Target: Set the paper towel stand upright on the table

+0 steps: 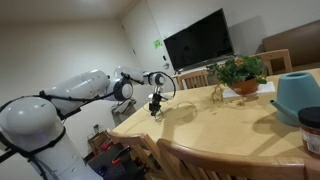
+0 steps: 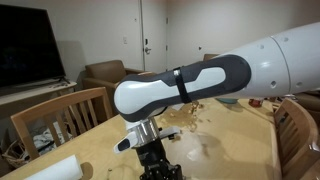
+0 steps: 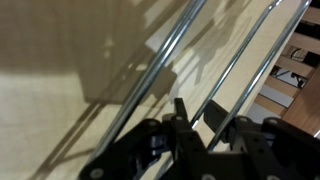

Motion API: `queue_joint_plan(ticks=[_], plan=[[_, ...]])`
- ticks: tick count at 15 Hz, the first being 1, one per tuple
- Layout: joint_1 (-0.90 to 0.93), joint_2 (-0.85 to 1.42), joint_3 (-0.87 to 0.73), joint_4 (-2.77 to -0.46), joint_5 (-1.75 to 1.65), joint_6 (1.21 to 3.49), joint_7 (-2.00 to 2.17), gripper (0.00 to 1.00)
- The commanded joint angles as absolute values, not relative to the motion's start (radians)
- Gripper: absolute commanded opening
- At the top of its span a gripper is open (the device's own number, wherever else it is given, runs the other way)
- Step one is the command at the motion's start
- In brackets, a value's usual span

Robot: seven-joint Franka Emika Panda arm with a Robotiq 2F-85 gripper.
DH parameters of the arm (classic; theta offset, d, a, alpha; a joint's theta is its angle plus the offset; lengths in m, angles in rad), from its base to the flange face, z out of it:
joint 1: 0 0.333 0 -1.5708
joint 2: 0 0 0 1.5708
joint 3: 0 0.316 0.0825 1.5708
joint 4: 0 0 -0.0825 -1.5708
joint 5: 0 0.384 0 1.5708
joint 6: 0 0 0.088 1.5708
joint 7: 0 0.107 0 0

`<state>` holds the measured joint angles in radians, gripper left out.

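The paper towel stand (image 1: 163, 84) is a thin silvery metal piece whose ring shows beside my wrist, above the near-left corner of the light wooden table (image 1: 220, 125). My gripper (image 1: 155, 104) points down at the table edge. In the wrist view, the stand's shiny rods (image 3: 165, 60) run diagonally over the tabletop. One rod passes between the two black fingers of the gripper (image 3: 197, 115), which are closing on it. In an exterior view the gripper (image 2: 155, 160) sits low over the table (image 2: 230, 150), and the stand is hard to make out there.
A potted plant (image 1: 240, 72), a teal object (image 1: 295, 92) and a black-lidded jar (image 1: 310, 128) stand on the table. Wooden chairs (image 2: 60, 115) ring it. A white oblong object (image 2: 55, 168) lies near the gripper. A TV (image 1: 200, 40) stands behind.
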<state>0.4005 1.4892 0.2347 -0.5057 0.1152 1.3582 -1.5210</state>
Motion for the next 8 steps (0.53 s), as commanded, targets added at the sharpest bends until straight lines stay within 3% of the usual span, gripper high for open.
queue_joint_plan(ticks=[1,8], plan=[[0.428,1.489,0.216,-0.491,0.092,1.391,-1.503,0.01],[0.458,1.488,0.200,-0.448,0.061,1.426,-1.456,0.01]])
